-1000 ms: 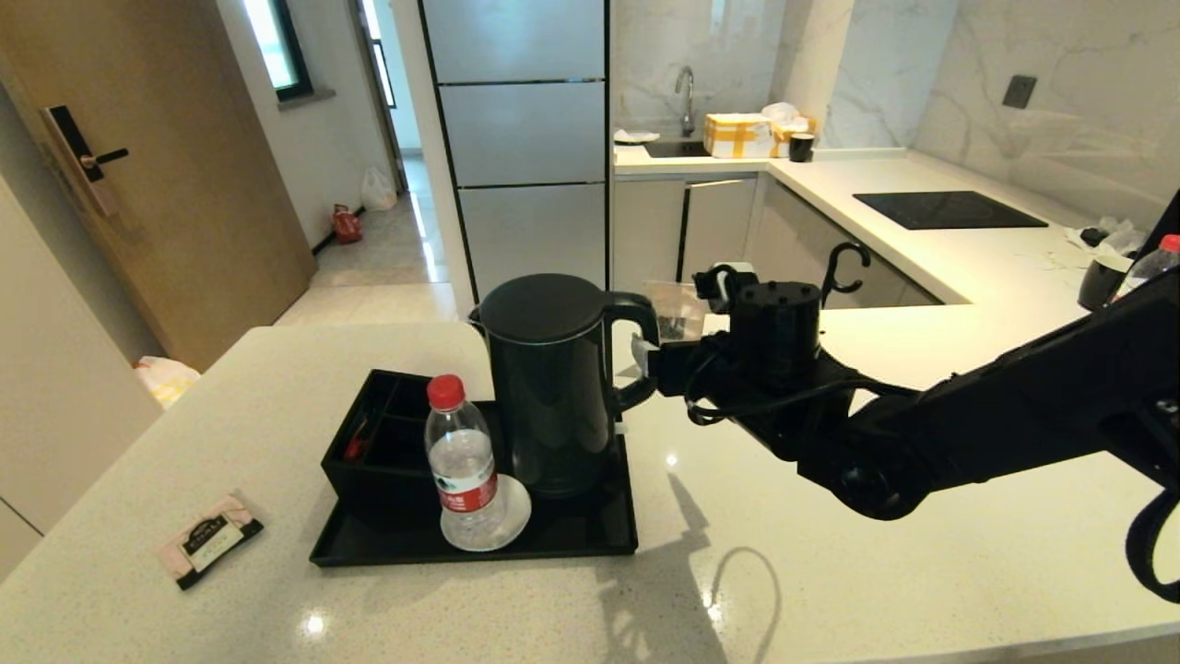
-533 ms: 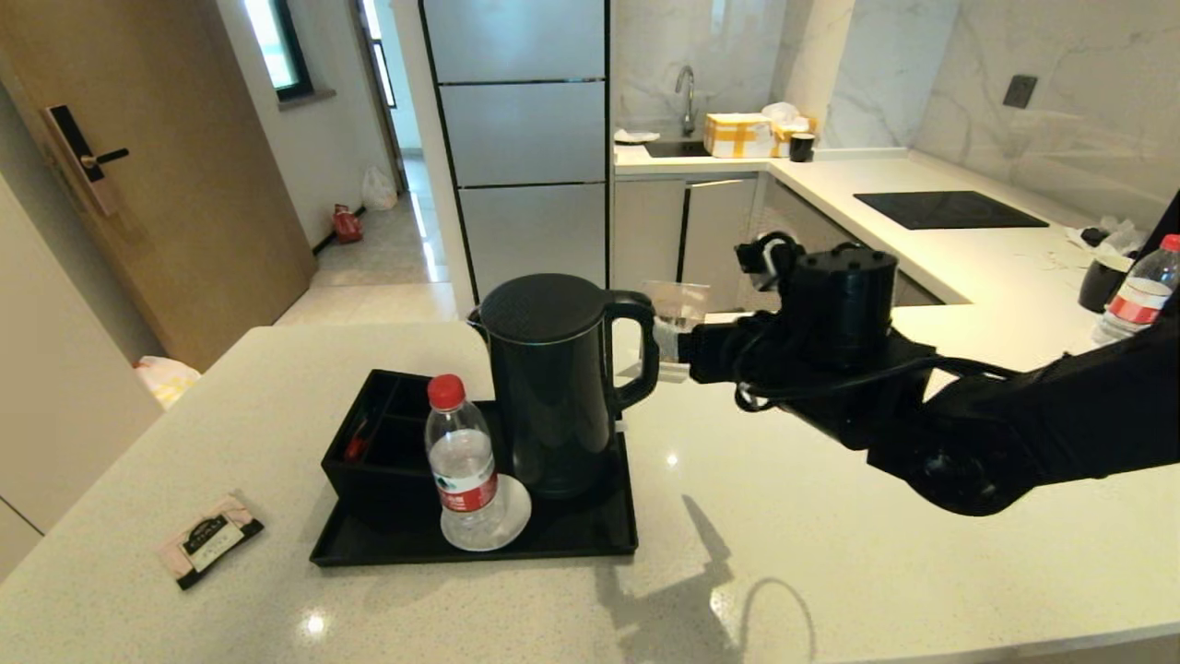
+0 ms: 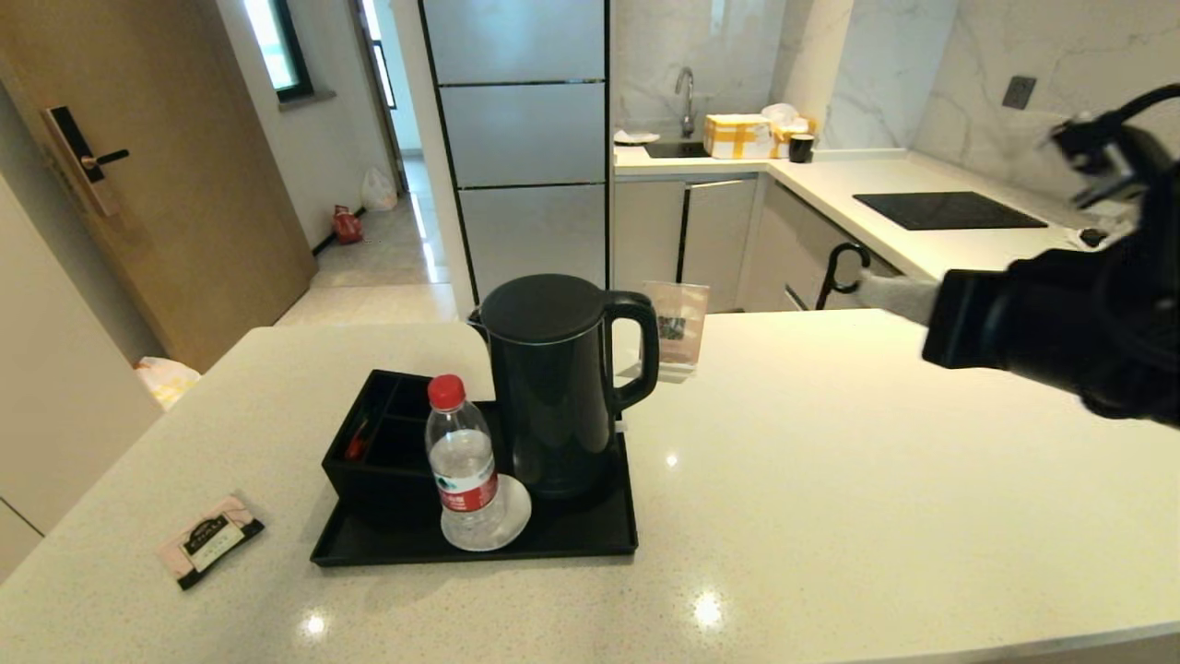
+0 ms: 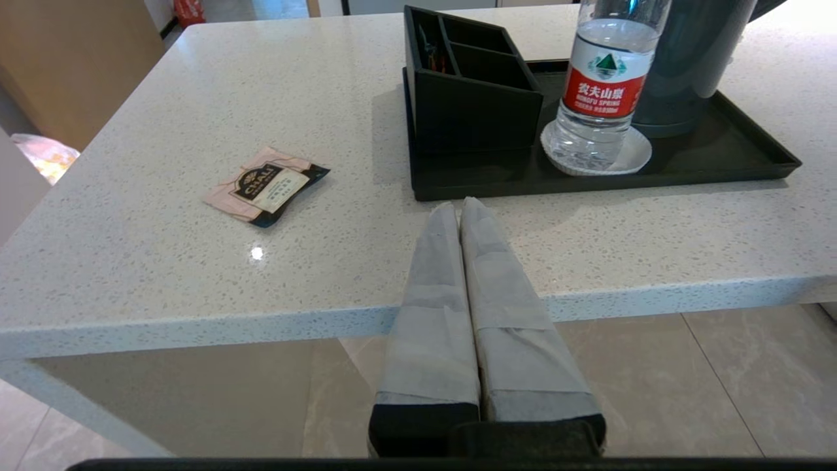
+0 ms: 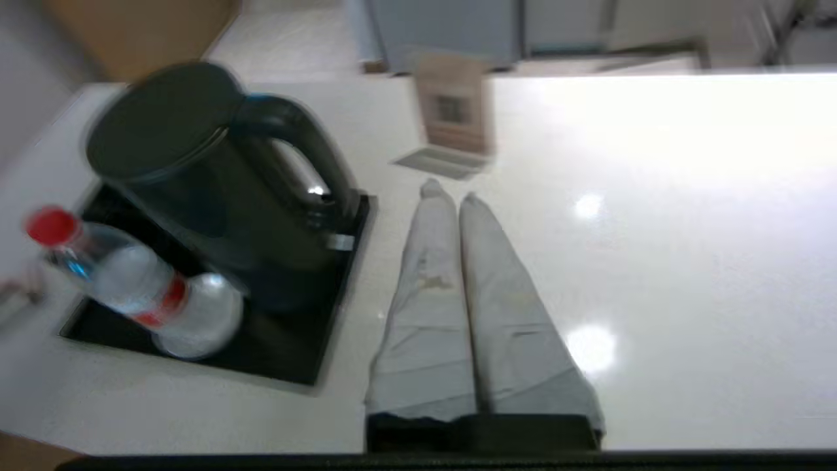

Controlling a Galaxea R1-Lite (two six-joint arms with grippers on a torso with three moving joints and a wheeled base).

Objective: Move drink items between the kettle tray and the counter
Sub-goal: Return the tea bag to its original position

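Observation:
The tall matte-black kettle (image 3: 551, 387) stands upright on the black tray (image 3: 590, 544), beside the black divided box (image 3: 373, 433). The pale-pink tea sachet (image 3: 210, 539) lies flat on the beige speckled counter (image 3: 830, 480), left of the tray. My right gripper (image 3: 871, 290) hangs shut and empty in the air, far to the right of the kettle's handle. In the right wrist view the right gripper (image 5: 450, 193) is shut, with the kettle (image 5: 196, 170) off to one side. My left gripper (image 4: 460, 209) is shut and empty at the counter's near edge, short of the tray (image 4: 588, 186) and sachet (image 4: 265, 186).
A clear red-capped water bottle (image 3: 461, 461) stands on a white coaster at the tray's front. A small card stand (image 3: 676, 332) sits behind the kettle. The white worktop with a black hob (image 3: 945, 210) lies at the back right.
My right arm has drawn back from the kettle's handle, moving right and upward. The kettle, bottle and sachet have not moved.

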